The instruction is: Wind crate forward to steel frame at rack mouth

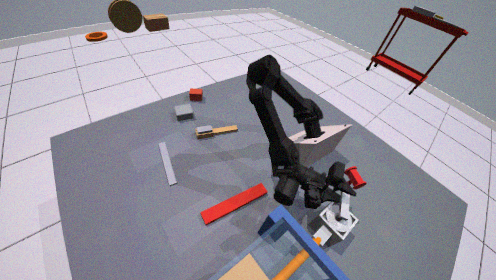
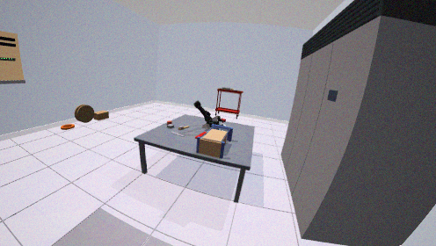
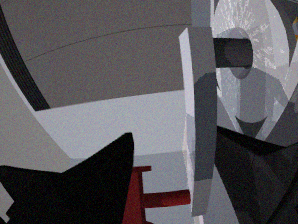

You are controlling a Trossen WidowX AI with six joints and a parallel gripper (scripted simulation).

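The tan crate [image 1: 247,270] [image 2: 215,135] sits inside the clear-panelled cubby, apart from the blue frame [image 1: 311,242] [image 2: 231,133] at its mouth. An orange strap [image 1: 291,266] runs from the crate towards the white winch [image 1: 324,218]. The handle's pale grey arm [image 1: 345,206] [image 3: 204,120] stands at the winch. A red spool-shaped grip [image 1: 355,177] [image 3: 165,199] shows by its outer end. My gripper [image 1: 344,193] [image 3: 169,135] is partly open, its fingers on either side of the grey arm. Whether the square key is fully seated is hidden.
A red bar [image 1: 234,204] lies beside the cubby. A pale strip [image 1: 168,164], a wooden-handled tool [image 1: 216,131], a grey block [image 1: 183,112] and a red block [image 1: 196,94] lie farther left. My arm's pale wedge-shaped base [image 1: 327,142] stands behind the winch.
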